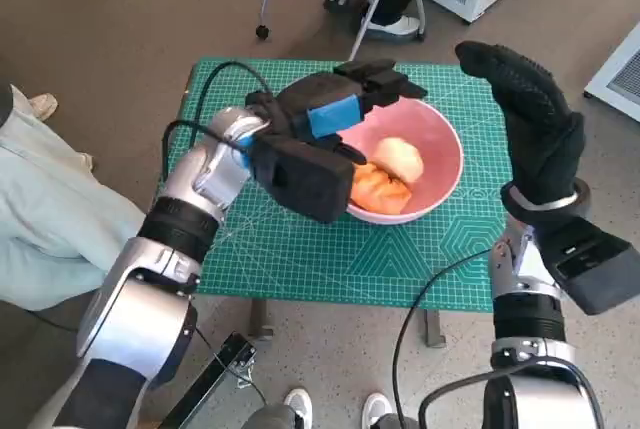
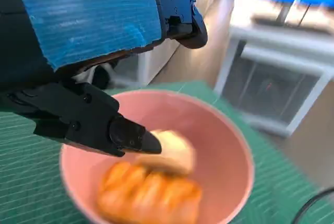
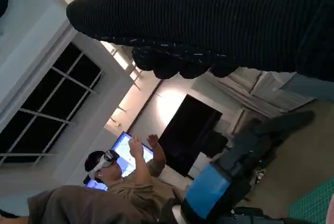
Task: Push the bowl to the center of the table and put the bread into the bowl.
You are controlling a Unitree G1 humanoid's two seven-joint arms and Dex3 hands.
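Your pink bowl (image 1: 440,174) sat on the green cutting mat (image 1: 300,249) covering the table, roughly mid-table and a bit toward the far side. 2 pieces of bread lay inside it: a pale round roll (image 1: 402,157) and an orange-brown piece (image 1: 382,189) touching it on the near side. The left wrist view showed both in the bowl (image 2: 229,145) too, though blurred.

Your left hand (image 1: 345,104) hovered over the bowl's left rim, fingers stretched out and apart, nothing in them; in the left wrist view one black finger (image 2: 94,125) reached across above the bread. Your right hand (image 1: 530,114) was raised off the table just right of the bowl, glove fingers bent and close together, holding nothing.

A person in a headset (image 3: 112,174) showed in the right wrist view, hands up.
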